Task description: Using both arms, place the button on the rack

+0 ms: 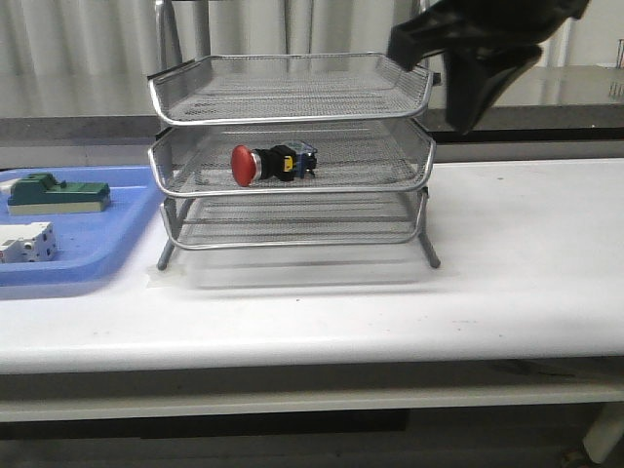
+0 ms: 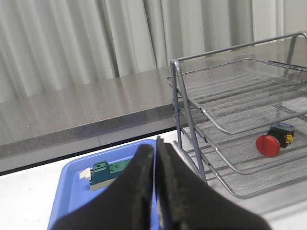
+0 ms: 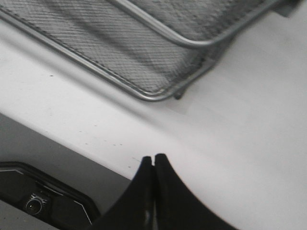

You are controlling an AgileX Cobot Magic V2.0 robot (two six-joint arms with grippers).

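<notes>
The button (image 1: 271, 163) lies on its side on the middle tier of the silver wire rack (image 1: 292, 117), red head toward the left; the left wrist view also shows the button (image 2: 272, 142) on that tier of the rack (image 2: 230, 96). My right gripper (image 1: 468, 122) hangs shut and empty above the rack's right end, and in its own view the right gripper (image 3: 154, 158) is over the white table past a rack (image 3: 144, 52) corner. My left gripper (image 2: 156, 143) is shut with nothing held, raised above the blue tray. The left arm is outside the front view.
A flat blue tray (image 1: 107, 249) sits left of the rack, holding a green-topped block (image 1: 57, 192) and a white block (image 1: 26, 242). The green block (image 2: 108, 171) shows beside my left fingers. A grey counter (image 2: 72, 110) and curtains stand behind the white table (image 1: 507, 253).
</notes>
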